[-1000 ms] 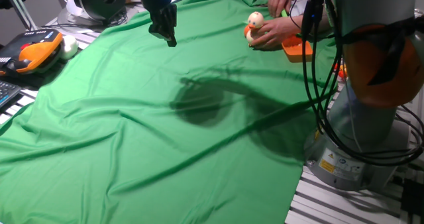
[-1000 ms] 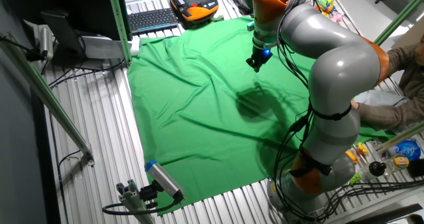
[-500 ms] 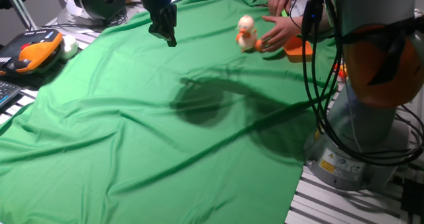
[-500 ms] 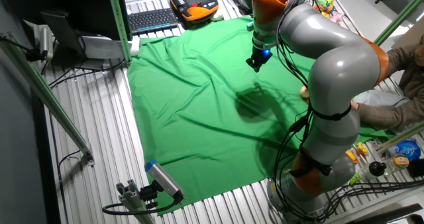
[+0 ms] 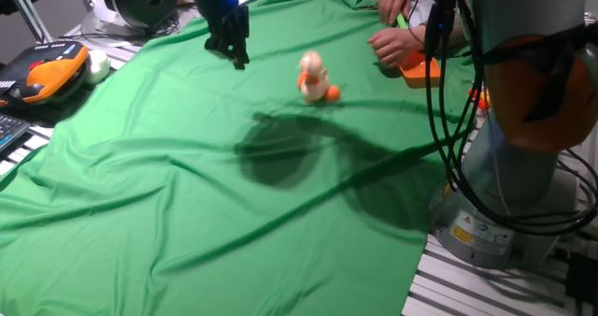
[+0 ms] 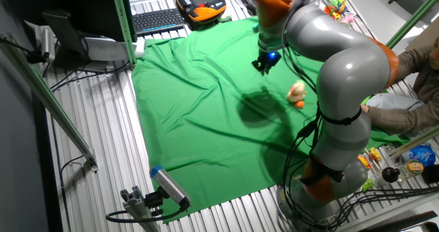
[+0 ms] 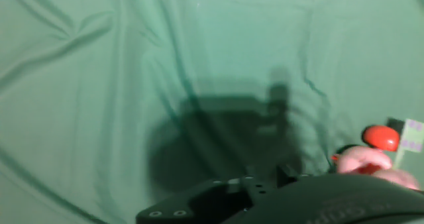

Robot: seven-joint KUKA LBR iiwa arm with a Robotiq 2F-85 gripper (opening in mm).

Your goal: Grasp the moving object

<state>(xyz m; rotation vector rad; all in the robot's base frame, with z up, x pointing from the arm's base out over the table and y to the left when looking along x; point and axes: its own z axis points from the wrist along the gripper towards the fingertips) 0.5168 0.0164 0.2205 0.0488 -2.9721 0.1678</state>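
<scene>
The duck toy, with a cream head and body, stands free on the green cloth, right of my gripper. In the other fixed view the duck lies below and to the right of the gripper. The gripper hangs above the cloth, clear of the duck; its dark fingers look apart and hold nothing. In the hand view the duck shows blurred at the bottom right edge, beside the gripper's shadow. The fingertips show at the bottom edge there.
A person's hand rests by an orange tray at the far right of the cloth. An orange-black pendant and a keyboard lie off the cloth. The arm's base and cables stand at the right.
The duck left the person's hand and moved left and nearer, toward the middle of the cloth. The hand drew back to the tray. My gripper barely shifted.
</scene>
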